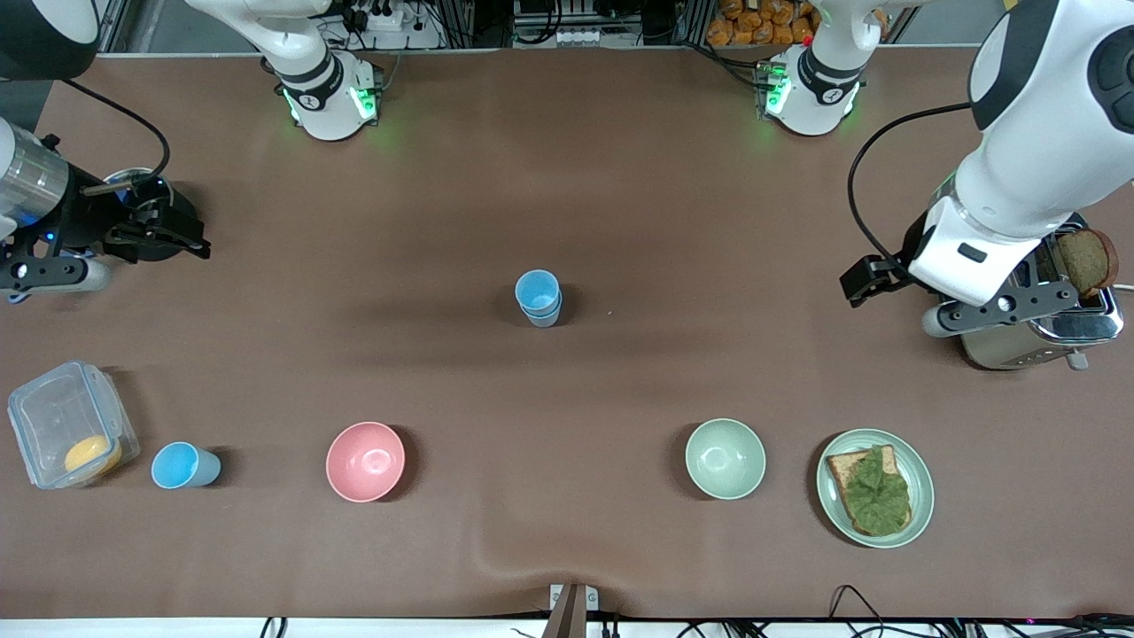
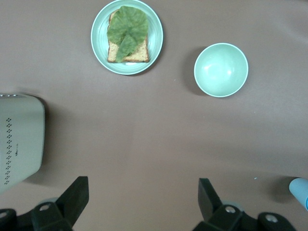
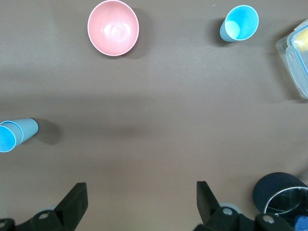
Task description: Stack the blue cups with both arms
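Two blue cups (image 1: 539, 298) are seen nested at mid-tabletop (image 1: 567, 177), a third cup (image 1: 183, 465) waiting near the right arm's front corner, left claw (image 2: 142, 202) and right claw (image 3: 139, 202) both wide, empty, the left moving, the right parked at its end edge.

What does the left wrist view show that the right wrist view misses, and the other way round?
Only the left wrist view shows the green plate with leaf-topped toast, the pale green bowl and the toaster.

Only the right wrist view shows the pink bowl, the single blue cup, the clear container and a dark round tin.

Both show the brown table, each arm's own open end effector, left end effector and right end effector, and the stacked blue cups at the picture's edge.
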